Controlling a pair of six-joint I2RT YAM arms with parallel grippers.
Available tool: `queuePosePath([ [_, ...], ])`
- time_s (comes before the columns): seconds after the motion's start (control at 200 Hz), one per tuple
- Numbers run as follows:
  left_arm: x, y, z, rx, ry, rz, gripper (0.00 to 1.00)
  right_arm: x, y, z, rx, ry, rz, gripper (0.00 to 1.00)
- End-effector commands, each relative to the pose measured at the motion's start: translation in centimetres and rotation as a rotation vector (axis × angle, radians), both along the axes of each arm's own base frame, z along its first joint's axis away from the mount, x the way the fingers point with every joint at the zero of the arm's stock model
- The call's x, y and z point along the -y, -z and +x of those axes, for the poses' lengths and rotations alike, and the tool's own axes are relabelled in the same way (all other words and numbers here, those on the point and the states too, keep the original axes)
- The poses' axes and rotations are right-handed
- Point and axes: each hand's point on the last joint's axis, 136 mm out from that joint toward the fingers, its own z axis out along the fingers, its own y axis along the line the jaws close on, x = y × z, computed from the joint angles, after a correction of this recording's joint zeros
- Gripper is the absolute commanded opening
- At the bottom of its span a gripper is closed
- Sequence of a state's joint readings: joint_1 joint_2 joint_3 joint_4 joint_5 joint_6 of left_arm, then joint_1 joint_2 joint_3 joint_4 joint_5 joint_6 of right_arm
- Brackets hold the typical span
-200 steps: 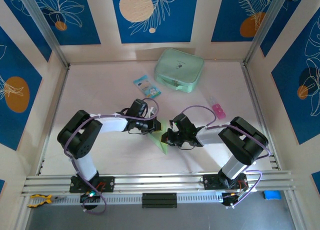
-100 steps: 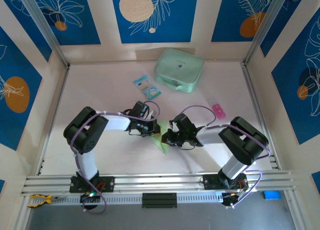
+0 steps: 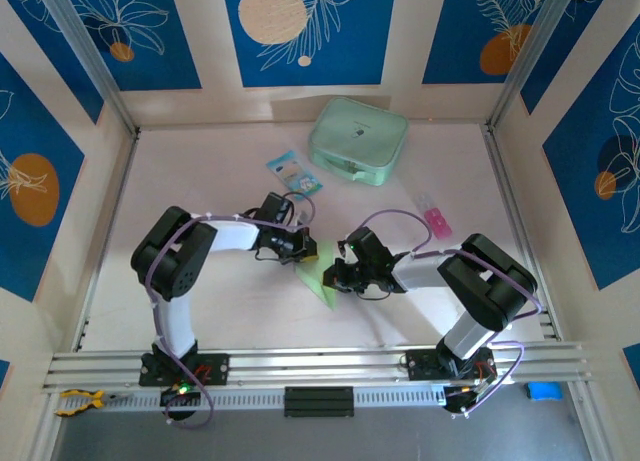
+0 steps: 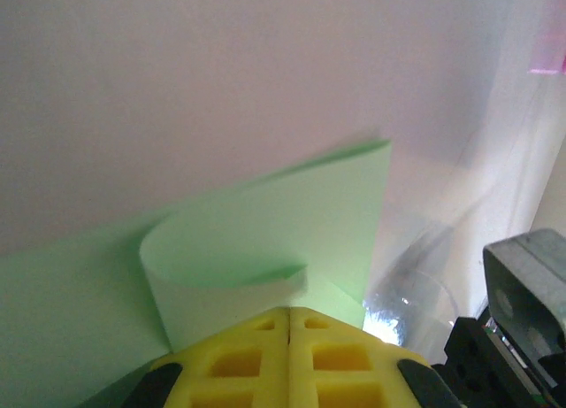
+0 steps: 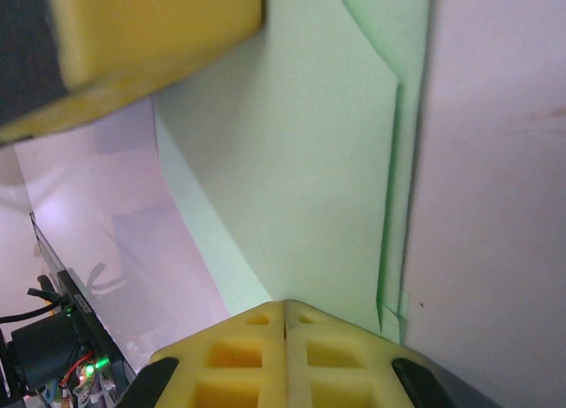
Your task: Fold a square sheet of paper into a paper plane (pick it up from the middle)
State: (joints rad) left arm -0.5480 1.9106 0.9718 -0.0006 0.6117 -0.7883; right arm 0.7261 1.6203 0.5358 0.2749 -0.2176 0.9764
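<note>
Both my claws are pressing together, tips sitting at the square sheet of paper point(image 3: 318, 283) lying mid-table point(image 3: 200, 191). Left claw point(image 3: 302, 251) is sitting at its far end, right claw point(image 3: 337, 275) at its right edge, and the sheet is running diagonally between them.

A mint-green zip case point(image 3: 358, 141) sits upper centre on the counter point(image 3: 200, 201), a blue-and-white packet point(image 3: 294, 174) just left. A pink item point(image 3: 437, 221) lies mid-right.
</note>
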Motion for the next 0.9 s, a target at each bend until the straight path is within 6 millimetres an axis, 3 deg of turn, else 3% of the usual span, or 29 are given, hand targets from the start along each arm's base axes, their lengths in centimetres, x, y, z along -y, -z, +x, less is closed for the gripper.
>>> queuePosePath([
  [0.0, -3.6, 2.1, 3.7, 0.055, -0.113, 0.108, 0.0, 4.7, 5.1, -5.1, -0.211, -0.02, -0.221, 0.01],
  [0.4, -7.1, 1.8, 7.0, 0.086, -0.161, 0.14, 0.01, 4.6, 4.8, -5.3, -0.216, -0.052, -0.212, 0.01],
  [0.565, -6.4, -1.1, 7.5, 0.123, -0.166, 0.083, 0.01, 4.4, 4.5, -4.9, -0.207, -0.051, -0.203, 0.01],
  [0.71, -5.7, -3.8, 6.3, 0.167, -0.158, 0.047, 0.02, 4.0, 4.1, -4.3, -0.189, -0.06, -0.205, 0.01],
  [0.895, -2.1, -4.6, 2.3, 0.167, -0.046, -0.008, 0.02, 4.1, 4.0, -4.0, -0.187, -0.051, -0.213, 0.01],
])
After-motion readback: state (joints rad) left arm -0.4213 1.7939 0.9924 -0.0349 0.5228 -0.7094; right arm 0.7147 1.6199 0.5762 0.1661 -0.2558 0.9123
